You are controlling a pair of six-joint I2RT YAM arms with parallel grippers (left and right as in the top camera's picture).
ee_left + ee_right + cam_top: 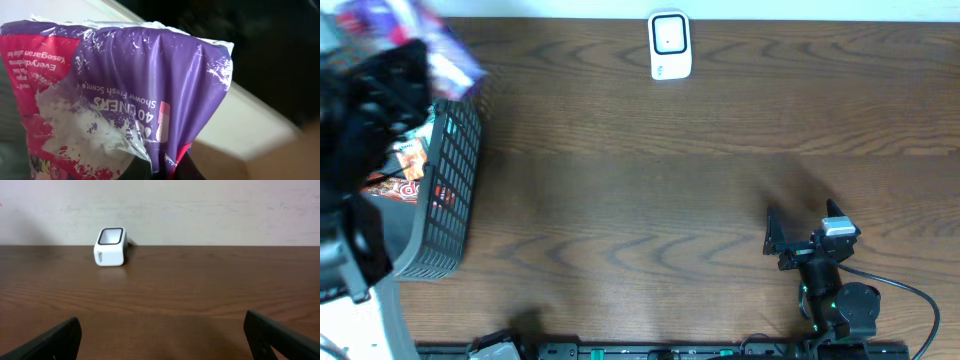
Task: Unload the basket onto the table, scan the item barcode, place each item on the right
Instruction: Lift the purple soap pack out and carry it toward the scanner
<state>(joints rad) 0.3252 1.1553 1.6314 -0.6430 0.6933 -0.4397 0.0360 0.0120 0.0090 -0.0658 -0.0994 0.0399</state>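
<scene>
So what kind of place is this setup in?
Most likely a mock shop checkout on a lab bench: a white barcode scanner stands on the wooden table, a dark basket holds packaged goods, and a purple packet is held up.

Your pack (pixel 145 75) is a crinkled, glossy purple and pink plastic bag with white scuffs, and its "40 LINERS" and "Shower Fresh Scent" print reads upside down in the left wrist view. The left gripper (pixel 162 169) pinches its lower edge and holds it up. Your scanner (pixel 670 45), a small white box with a dark-rimmed window, stands upright at the far edge of the table (pixel 670 200), well apart from the pack
</scene>
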